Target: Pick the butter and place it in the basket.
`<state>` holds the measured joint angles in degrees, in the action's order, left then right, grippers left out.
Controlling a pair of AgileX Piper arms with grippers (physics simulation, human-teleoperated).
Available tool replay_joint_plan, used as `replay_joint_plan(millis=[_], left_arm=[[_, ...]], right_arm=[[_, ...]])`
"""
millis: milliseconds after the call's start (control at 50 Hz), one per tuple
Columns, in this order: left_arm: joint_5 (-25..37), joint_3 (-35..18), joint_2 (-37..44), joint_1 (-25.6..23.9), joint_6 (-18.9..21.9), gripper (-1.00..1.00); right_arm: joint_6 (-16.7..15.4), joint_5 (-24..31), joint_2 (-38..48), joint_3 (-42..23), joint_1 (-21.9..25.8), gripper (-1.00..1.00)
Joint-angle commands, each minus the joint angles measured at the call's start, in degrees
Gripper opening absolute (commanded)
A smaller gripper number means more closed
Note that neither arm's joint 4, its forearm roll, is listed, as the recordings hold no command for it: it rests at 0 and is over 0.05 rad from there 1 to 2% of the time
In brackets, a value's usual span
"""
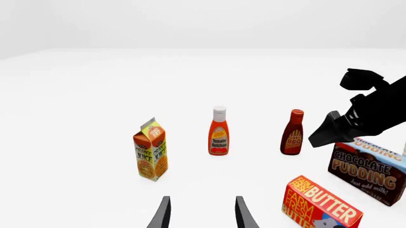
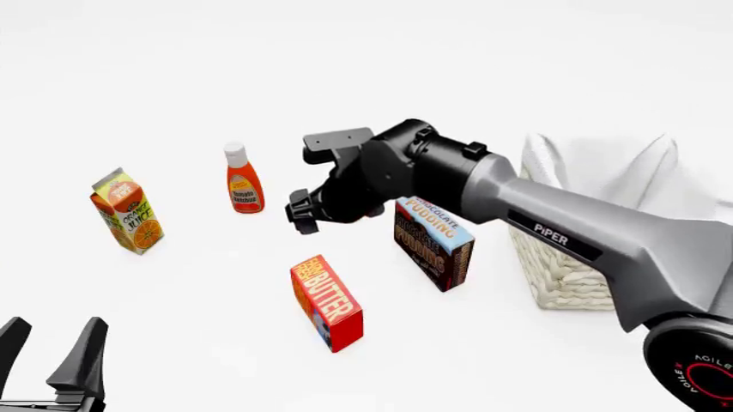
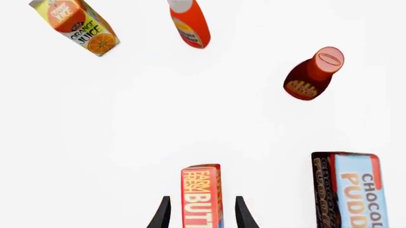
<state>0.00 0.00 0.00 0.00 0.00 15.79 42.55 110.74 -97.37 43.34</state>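
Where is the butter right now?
In the front view the butter stands on the table near the middle, just left of the pudding box, below the open right claw.

"FARM FRESH BUTTER" on butter (image 2: 326, 302)

butter (image 2: 326, 302) open-sided, pudding box (image 2: 433, 243) near — basket (image 2: 561, 266) beyond

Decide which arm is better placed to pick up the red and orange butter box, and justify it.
Right: its end effector hangs open directly over the red and orange butter box, fingers still above it. The left end effector sits off to the side.
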Motion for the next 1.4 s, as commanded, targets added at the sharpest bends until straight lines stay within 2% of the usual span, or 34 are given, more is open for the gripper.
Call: replay_joint_plan(millis=[20,400,1400], left_arm=[[0.0,0.0,0.0,0.0,0.0,1.0],[0.0,0.0,0.0,0.0,0.0,1.0],[0.0,0.0,0.0,0.0,0.0,1.0]], right_arm=[[0.42,-0.86,-0.02,1.49,-0.01,1.0],[2.32,-2.49,0.11,5.01,1.01,1.0],[0.56,0.57,5.37,0.85,1.35,1.0]])
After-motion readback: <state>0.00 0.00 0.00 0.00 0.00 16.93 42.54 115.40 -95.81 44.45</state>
